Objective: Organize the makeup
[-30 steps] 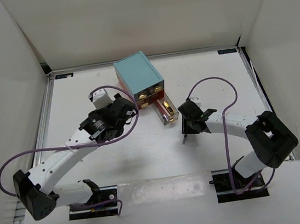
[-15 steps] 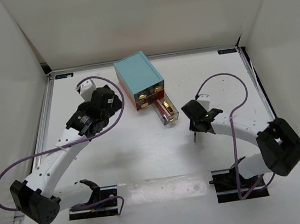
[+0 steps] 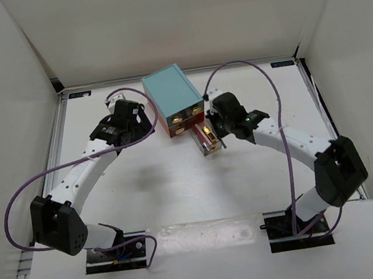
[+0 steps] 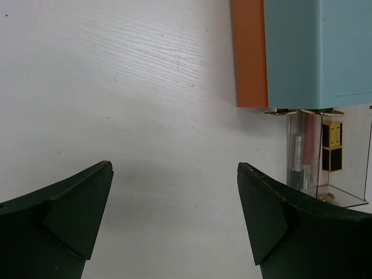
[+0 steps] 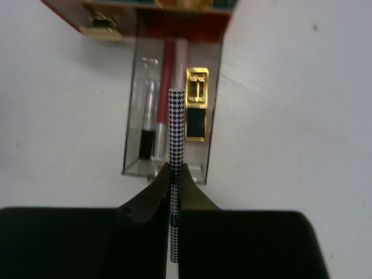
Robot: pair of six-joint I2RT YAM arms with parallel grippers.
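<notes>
Stick [image 5: 175, 145], the houndstooth one, now hangs over the open drawer [image 5: 200, 157]. A second ago my right gripper [image 5: 174, 170] had it out above bare table [image 4: 116, 87] to the right of the box [image 3: 172, 95]; the arm has since swung in to the drawer's front. The fingers are clamped on the stick's lower half. It points along the drawer, between a pair of tubes on one side and the gold lipstick [image 5: 196, 104] on the other. A pink tube lies in that lane, but placing looks close: lower, then let go. I cannot tell from these views whether the tip already touches the drawer.

My left gripper [image 4: 174, 174] is still by the box's left side. Its jaws are spread wide with nothing between them, above bare table, and the box's orange flank is just ahead. The right arm reaches forward and left, wrist bent down over the drawer.
</notes>
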